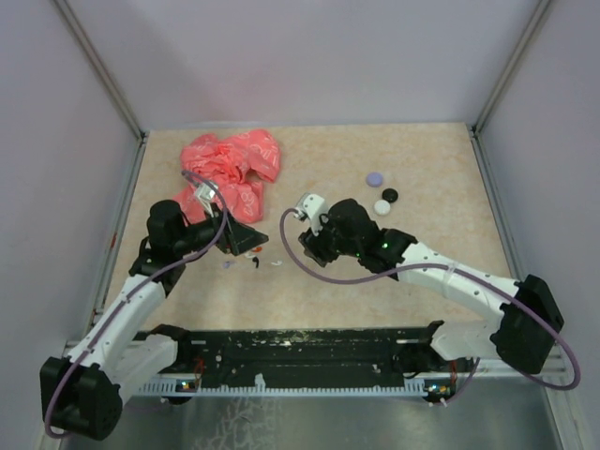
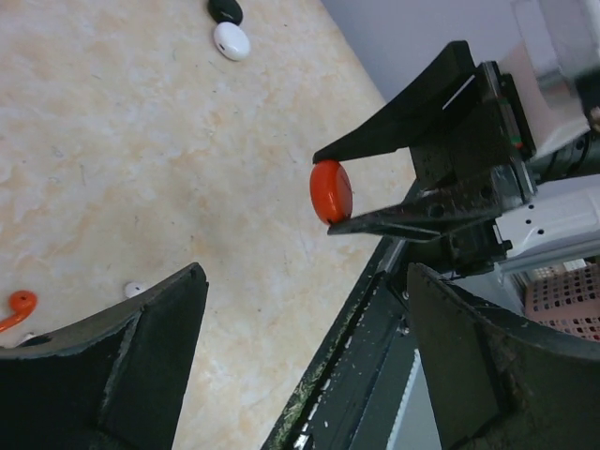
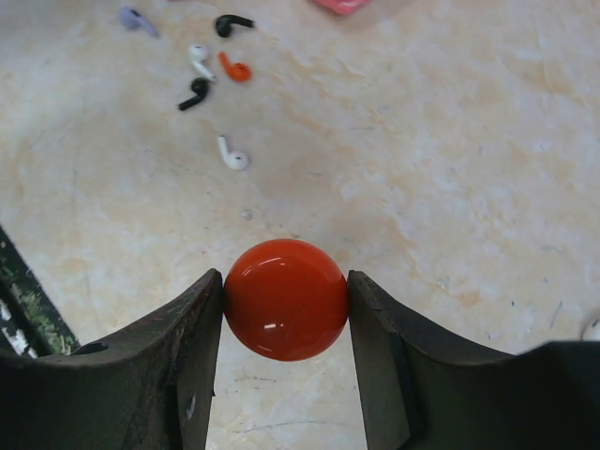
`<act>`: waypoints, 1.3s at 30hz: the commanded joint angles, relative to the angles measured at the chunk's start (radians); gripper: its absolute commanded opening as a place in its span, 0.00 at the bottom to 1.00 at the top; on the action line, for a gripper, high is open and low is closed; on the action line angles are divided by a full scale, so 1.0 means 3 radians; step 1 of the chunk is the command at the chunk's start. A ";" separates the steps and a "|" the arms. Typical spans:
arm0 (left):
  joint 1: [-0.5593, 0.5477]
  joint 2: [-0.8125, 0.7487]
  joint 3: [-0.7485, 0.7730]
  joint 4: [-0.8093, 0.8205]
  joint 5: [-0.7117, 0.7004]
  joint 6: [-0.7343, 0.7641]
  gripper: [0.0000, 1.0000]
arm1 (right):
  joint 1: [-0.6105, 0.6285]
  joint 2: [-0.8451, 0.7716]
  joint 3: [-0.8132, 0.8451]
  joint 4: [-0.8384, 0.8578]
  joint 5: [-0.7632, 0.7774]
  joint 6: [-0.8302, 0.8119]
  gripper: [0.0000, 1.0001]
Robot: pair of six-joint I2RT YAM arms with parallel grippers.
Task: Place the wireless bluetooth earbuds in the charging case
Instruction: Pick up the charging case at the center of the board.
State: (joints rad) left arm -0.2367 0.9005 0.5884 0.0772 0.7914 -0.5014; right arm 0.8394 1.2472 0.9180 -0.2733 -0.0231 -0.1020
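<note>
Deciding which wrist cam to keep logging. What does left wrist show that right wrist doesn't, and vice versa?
Left wrist only: the open, empty left gripper, the black disc and white disc, and a side-on look at the right gripper.
Right wrist only: the purple earbud, two black earbuds, and an edge of the pink bag.
Both: the red disc clamped between the right gripper's fingers, the orange earbud, and the tabletop.
</note>
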 commanded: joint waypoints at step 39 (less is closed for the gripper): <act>-0.0946 0.0775 0.0039 0.0721 0.0015 -0.0432 0.18 | 0.0635 -0.0127 0.0118 0.0662 -0.0281 -0.1213 0.55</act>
State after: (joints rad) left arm -0.5137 1.1305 0.5743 0.2874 0.7971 -0.6754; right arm 1.0176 1.2224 0.9169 -0.1417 -0.0986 -0.4713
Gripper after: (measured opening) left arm 0.285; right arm 0.522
